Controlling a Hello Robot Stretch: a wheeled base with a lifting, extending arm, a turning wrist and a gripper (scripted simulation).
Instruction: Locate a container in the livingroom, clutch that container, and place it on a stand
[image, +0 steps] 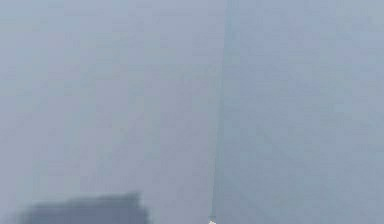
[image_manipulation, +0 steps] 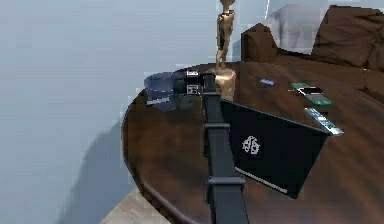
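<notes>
I see the blue container sitting on the table right at the tip of my gripper, and I cannot tell if it holds it.

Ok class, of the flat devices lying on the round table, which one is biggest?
The black laptop, just right of the arm in the arm side view. The three small devices beyond it are far smaller.

On the table, a container sits left of the arm, a laptop right, a statue and sofa behind.
</notes>
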